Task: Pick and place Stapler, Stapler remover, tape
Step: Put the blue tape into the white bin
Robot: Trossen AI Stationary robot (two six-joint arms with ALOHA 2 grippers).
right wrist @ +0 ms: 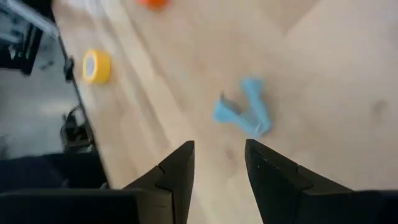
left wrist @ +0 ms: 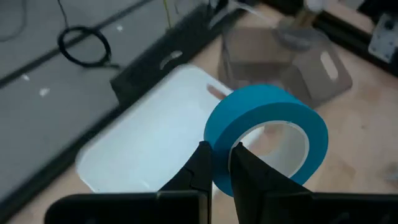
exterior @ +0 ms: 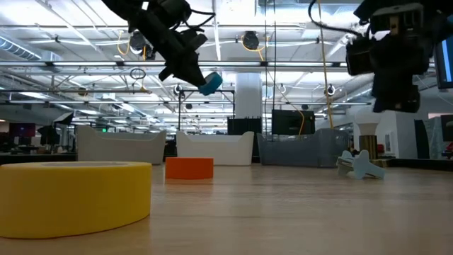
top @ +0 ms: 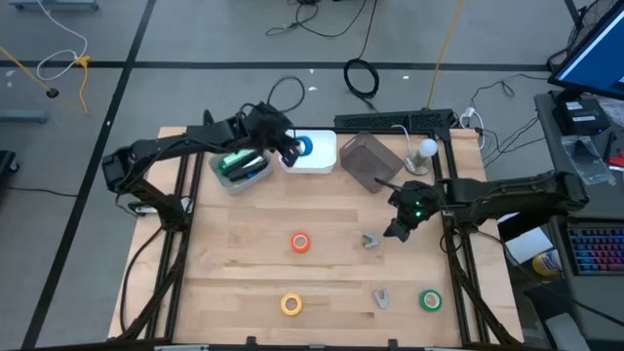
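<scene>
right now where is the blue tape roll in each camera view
High view: blue tape roll in the left gripper, over the white bin.
Low view: up high, left of centre, held in the air.
Left wrist view: centre, pinched between the fingers, roll at.
Right wrist view: not in it.
Shared landmark: the white bin.

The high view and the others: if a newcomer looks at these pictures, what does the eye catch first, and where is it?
First is the blue ring-shaped tape roll, clamped by the left gripper in the air over the white plastic bin at the far side of the wooden table. Next, the right gripper hangs open above a small light-blue staple remover. The orange tape roll, yellow tape roll and green tape roll lie on the table.
</scene>
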